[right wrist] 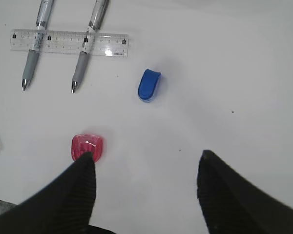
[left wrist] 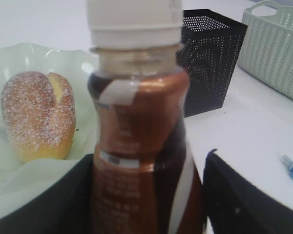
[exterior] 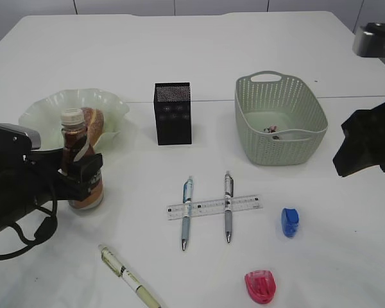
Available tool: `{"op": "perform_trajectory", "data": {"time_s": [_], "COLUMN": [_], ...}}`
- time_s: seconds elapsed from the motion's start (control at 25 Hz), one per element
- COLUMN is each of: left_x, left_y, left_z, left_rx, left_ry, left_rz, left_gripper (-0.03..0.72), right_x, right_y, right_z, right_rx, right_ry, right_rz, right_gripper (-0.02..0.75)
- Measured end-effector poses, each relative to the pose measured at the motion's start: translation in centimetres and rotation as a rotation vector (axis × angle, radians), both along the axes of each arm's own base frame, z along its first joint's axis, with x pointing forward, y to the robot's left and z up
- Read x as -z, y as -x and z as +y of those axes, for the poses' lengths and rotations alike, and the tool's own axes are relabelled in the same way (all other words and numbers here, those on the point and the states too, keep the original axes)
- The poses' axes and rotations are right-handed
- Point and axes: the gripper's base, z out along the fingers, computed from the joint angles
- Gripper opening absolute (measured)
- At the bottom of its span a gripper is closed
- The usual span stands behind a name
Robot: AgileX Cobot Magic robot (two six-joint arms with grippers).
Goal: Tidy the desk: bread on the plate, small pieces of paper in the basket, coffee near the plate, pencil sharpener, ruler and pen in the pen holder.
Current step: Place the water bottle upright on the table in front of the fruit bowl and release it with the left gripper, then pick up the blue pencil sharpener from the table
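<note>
The coffee [exterior: 80, 160] [left wrist: 136, 122] stands upright on the desk [exterior: 321, 256], just in front of the plate [exterior: 45, 109]. The bread [exterior: 95, 122] [left wrist: 38, 114] lies in the plate. My left gripper [exterior: 83, 176] [left wrist: 149, 195] is open around the bottle's lower half, with a thin gap at the right finger. A blue pencil sharpener [right wrist: 149, 85] and a red one [right wrist: 88, 146] lie below my open, empty right gripper [right wrist: 144, 161] [exterior: 362, 151]. The ruler [exterior: 215, 206] lies across two pens [exterior: 187, 212]. The pen holder [exterior: 173, 113] and the basket [exterior: 280, 119] stand behind.
A third pen [exterior: 128, 277] lies at the front left near the desk's edge. Small paper bits [exterior: 271, 130] lie inside the basket. Bare tabletop stretches right of the blue sharpener and behind the holder.
</note>
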Motion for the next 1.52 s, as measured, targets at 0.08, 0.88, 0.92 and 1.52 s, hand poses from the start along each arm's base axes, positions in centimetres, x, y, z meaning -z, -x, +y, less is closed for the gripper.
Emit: {"op": "perform_trajectory", "data": {"time_s": [0.08,0.88,0.92,1.52], "left_x": [-0.1,-5.8,-6.5,-14.4], "left_y": [0.1,0.3,0.4,2.4], "left_z": [0.0,-0.1,-0.1,3.3], "left_rx": [-0.001,0.02,0.023,-0.25], "left_ry": [-0.007,0.012,0.016,0.106], "left_rz": [0.012,-0.143,-0.166,-0.217], "left_gripper": [0.497,0.522,0.522,0.489], "right_x": [0.0,0.0,0.0,0.0], "right_y": [0.0,0.0,0.0,0.1], "right_z": [0.0,0.0,0.0,-0.1], "right_rx": [0.0,0.0,0.0,-0.002], "right_ry": [0.0,0.002,0.002,0.008], "right_rz": [0.0,0.0,0.0,0.009], "right_gripper": [0.479,0.479,0.479,0.477]}}
